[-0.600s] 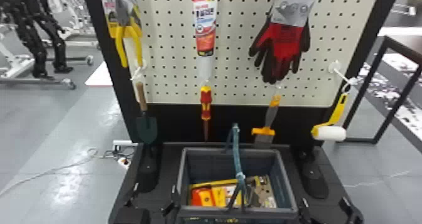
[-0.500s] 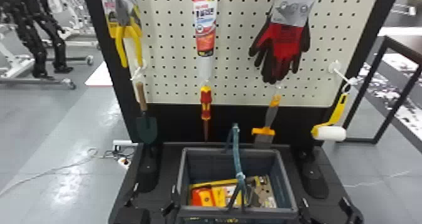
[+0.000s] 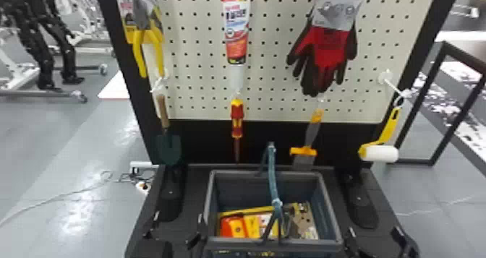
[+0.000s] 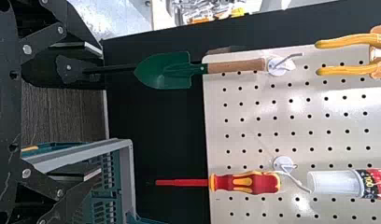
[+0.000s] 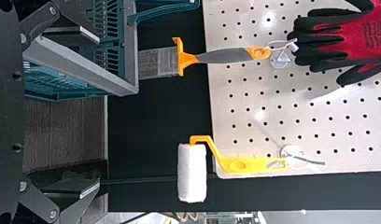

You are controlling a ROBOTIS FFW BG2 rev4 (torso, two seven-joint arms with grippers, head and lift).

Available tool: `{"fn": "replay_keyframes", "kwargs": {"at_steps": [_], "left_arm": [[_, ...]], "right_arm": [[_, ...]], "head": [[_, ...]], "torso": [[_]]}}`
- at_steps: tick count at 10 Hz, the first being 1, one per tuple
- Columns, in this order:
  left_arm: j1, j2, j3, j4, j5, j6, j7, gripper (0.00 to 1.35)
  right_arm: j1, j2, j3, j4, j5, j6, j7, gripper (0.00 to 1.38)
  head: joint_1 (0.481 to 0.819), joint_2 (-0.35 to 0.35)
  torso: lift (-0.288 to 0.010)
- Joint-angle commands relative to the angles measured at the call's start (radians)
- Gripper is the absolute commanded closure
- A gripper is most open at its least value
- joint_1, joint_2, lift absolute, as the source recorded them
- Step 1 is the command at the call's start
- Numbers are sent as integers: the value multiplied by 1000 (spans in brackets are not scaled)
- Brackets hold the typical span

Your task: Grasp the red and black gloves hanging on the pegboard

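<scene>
Gloves (image 3: 325,51) hang untouched on pegboard (image 3: 202,76); grasp not yet begun. My left gripper (image 4: 86,121) and right gripper (image 5: 86,112) both spread apart, well short.

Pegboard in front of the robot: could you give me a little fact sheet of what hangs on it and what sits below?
Board: white pegboard in a black frame
Upper row, left to right: yellow pliers, red and white tube, red and black gloves
Lower row, left to right: green trowel, red and yellow screwdriver, orange scraper, paint roller
Below: grey basket holding packaged items
Gloves: hanging fingers down, untouched
</scene>
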Motion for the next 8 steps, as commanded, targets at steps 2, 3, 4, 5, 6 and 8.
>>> {"fn": "replay_keyframes", "kwargs": {"at_steps": [2, 3, 4, 5, 6, 8], "left_arm": [[2, 0, 2, -2, 0, 0, 0, 394], [2, 0, 2, -2, 0, 2, 0, 394], [1, 0, 2, -2, 0, 2, 0, 394], [1, 3, 2, -2, 0, 2, 0, 394], [-1, 3, 0, -2, 2, 3, 0, 394], [-5, 3, -3, -2, 0, 6, 0, 394]], "right_arm": [[-21, -7, -49, -151, 7, 105, 0, 214], [-51, -15, -67, -189, -40, 147, 0, 214], [-90, -29, -95, -240, -42, 231, 12, 214], [-140, -44, -138, -290, -42, 340, 60, 214], [-194, -53, -181, -325, -30, 412, 118, 214], [-297, -55, -256, -370, 7, 512, 190, 214]], "head": [[549, 0], [549, 0], [549, 0], [549, 0], [549, 0], [549, 0]], "torso": [[-100], [-100], [-100], [-100], [-100], [-100]]}}
